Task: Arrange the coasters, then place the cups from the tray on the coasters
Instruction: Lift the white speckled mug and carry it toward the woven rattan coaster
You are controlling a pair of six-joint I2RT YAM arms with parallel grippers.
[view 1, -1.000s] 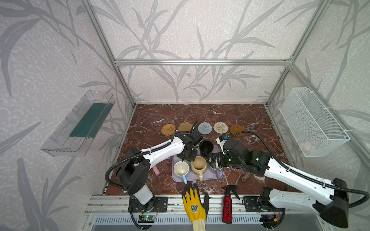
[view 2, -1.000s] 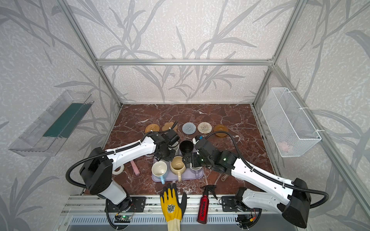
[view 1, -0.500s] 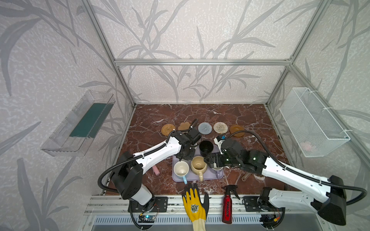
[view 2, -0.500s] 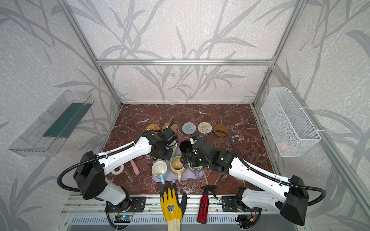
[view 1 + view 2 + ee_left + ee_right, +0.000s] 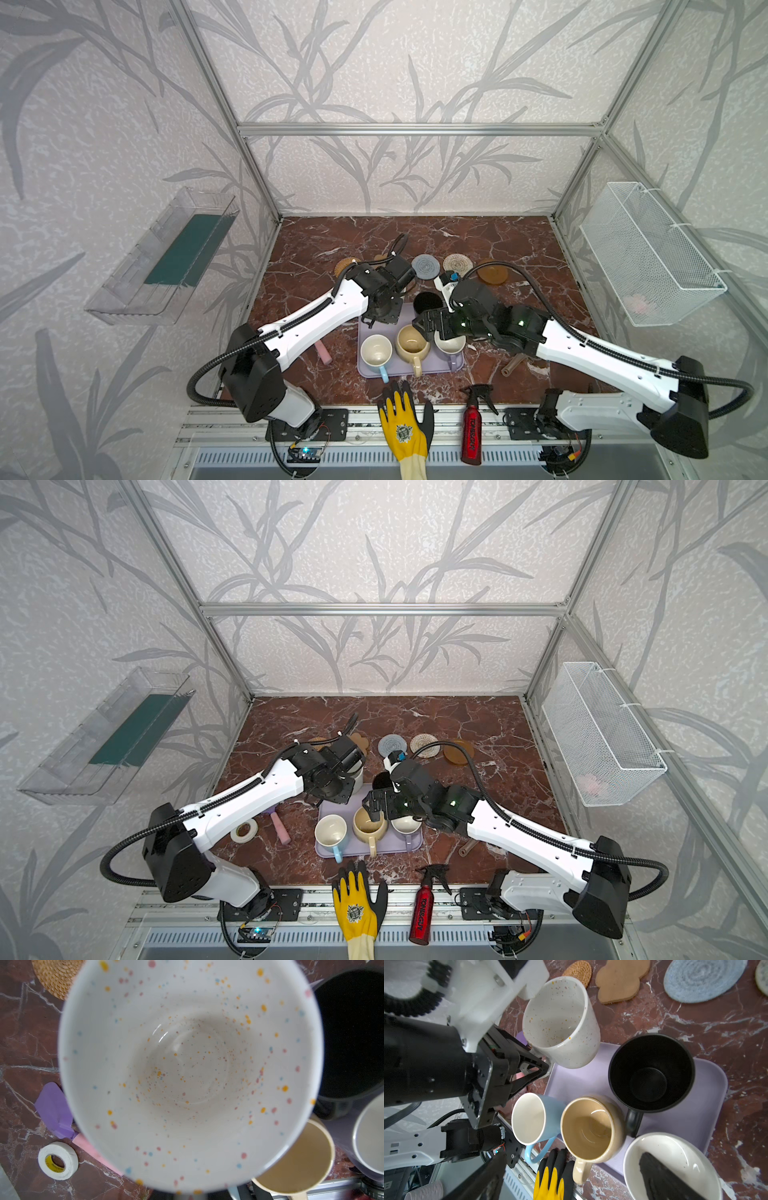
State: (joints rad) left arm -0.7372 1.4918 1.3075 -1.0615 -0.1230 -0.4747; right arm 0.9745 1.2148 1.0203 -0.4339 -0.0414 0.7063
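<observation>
Speckled cup upright, handle seemingly pinched by left pincer; right pincer spread.

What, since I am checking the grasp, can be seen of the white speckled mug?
The white speckled mug looks like glossy ceramic, white with fine orange, pink and blue specks inside and out. It is empty, mouth up and roughly upright. The left gripper is shut on its handle, which the gripper mostly hides. The mug hangs over the lavender tray at the corner nearest the orange rattan coaster, seemingly lifted clear. The black mug stands close but apart; nothing else seems to touch it.
</observation>
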